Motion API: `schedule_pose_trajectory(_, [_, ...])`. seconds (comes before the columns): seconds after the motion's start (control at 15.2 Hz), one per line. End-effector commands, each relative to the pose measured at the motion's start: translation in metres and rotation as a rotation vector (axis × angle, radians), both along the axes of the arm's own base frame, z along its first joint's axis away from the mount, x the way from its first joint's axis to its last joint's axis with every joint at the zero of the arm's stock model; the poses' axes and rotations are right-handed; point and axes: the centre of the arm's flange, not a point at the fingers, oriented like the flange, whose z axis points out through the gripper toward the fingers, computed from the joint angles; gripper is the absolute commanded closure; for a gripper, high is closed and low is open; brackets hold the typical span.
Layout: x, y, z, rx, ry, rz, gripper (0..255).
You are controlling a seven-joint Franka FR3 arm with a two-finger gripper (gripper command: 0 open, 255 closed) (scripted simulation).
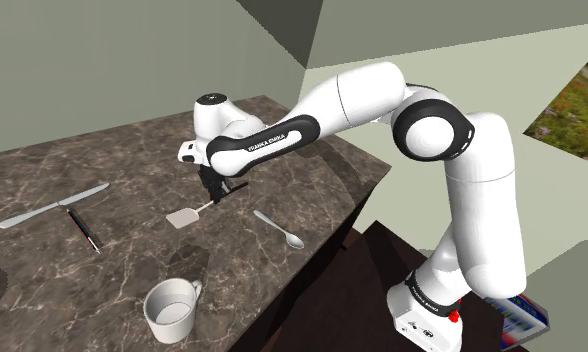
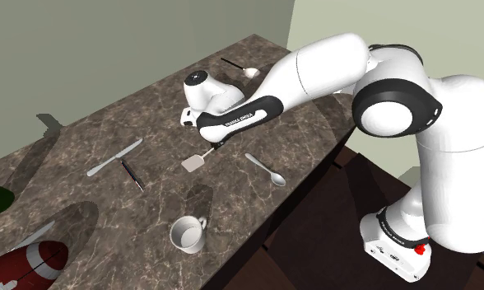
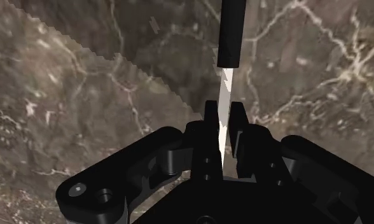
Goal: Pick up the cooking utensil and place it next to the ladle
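Observation:
The cooking utensil is a spatula point(image 1: 186, 215) with a white blade, a thin pale shaft and a black handle point(image 3: 231, 32). My black gripper point(image 1: 214, 192) is shut on its shaft, and the fingers point(image 3: 209, 121) clasp the pale strip just short of the handle. The blade point(image 2: 193, 163) hangs low over the dark marble counter point(image 1: 132, 150), pointing away from the arm. I cannot tell whether it touches the surface. The ladle point(image 2: 242, 70), with a white bowl and a dark handle, lies at the counter's far corner, behind the arm.
A grey knife point(image 1: 54, 206) and a dark pen point(image 1: 84, 230) lie toward the shoulder view's left. A spoon point(image 1: 280, 229) lies near the counter edge, and a white mug point(image 1: 171, 308) stands at the front. A red and white object point(image 2: 26, 259) sits at the second exterior view's lower left.

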Motion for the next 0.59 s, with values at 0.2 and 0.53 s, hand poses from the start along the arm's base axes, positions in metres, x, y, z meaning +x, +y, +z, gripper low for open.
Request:
schedule_pose_trajectory(0.2, [0.0,0.0,0.0,0.0,0.0,0.0,255])
schedule_pose_trajectory(0.53, [0.0,0.0,0.026,0.0,0.0,0.0,255])
